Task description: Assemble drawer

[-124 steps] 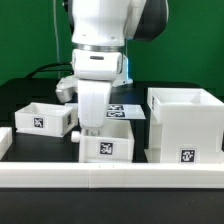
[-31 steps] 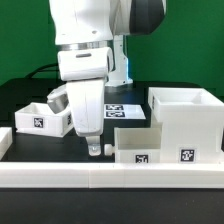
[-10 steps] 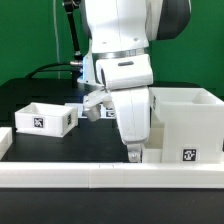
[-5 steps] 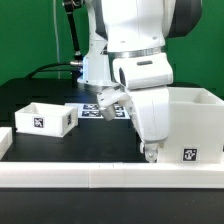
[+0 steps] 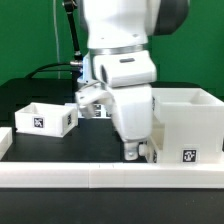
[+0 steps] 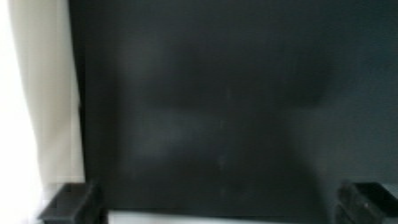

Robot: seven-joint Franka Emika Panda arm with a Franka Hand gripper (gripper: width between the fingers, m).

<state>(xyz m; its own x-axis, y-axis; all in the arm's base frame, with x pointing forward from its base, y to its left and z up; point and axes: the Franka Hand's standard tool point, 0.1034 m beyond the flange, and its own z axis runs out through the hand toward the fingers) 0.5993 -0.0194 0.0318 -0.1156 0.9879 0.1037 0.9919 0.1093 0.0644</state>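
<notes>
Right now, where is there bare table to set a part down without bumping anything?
Best room: the bare black table between the tray on the exterior view's left and the arm, bordered in front by the white rail. The exterior view's right is crowded: the open jaws hang low beside the housing, and the arm hides the ground behind them.

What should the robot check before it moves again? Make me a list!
1. Gripper open: ok. In the wrist view its fingers sit far apart.
2. Gripper empty: ok. Only dark table shows between the fingers.
3. Housing upright with its open side up: ok.
4. Small tray standing apart from the arm: ok.
5. Other tray in place by the housing: cannot tell. The arm hides that spot.
6. Gap between gripper and housing wall: cannot tell. They look very close in the exterior view.
</notes>
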